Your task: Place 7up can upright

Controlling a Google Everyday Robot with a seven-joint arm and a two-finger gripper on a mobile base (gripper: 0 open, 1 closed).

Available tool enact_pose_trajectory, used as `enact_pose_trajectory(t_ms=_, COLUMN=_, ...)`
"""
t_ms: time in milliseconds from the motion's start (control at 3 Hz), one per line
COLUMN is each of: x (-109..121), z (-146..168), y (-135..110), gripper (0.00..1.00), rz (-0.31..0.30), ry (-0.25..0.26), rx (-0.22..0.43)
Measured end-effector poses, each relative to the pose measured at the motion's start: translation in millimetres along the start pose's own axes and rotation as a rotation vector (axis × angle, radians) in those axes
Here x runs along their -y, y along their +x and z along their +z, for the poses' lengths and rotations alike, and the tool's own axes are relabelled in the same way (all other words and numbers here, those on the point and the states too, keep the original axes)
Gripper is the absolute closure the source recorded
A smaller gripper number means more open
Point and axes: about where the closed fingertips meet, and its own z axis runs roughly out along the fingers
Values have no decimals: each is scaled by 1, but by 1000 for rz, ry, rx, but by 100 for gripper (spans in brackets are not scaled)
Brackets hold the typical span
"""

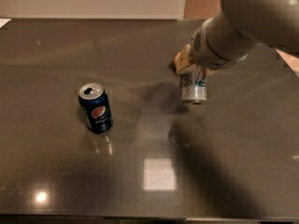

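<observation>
The 7up can (193, 88) is silver-white with green lettering and stands nearly upright, silver end down, right of the table's middle. It is held from above by my gripper (192, 76), which is shut on the can's upper part. The wrist and the large pale arm (243, 22) come in from the upper right and hide the can's top. I cannot tell whether the can's bottom touches the table (70, 45) or hangs just above it.
A dark blue Pepsi can (96, 108) stands upright to the left, well apart from the gripper. A small orange fruit (179, 61) shows behind the gripper, partly hidden by the wrist. The dark glossy table reflects ceiling lights near its front edge.
</observation>
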Motion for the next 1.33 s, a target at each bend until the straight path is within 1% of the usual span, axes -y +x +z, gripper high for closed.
enact_pose_trajectory(t_ms=333, x=6, z=5, y=-1, gripper=100, rz=-77, ry=97, rx=15)
enact_pose_trajectory(t_ms=667, x=14, z=7, y=-4, gripper=100, rz=-165, ry=197, rx=9)
enact_pose_trajectory(t_ms=1000, x=19, z=6, y=-5, gripper=100, rz=-246, ry=284, rx=-21)
enact_pose_trajectory(t_ms=1333, x=23, z=1, y=-5, gripper=100, rz=-342, ry=364, rx=-52)
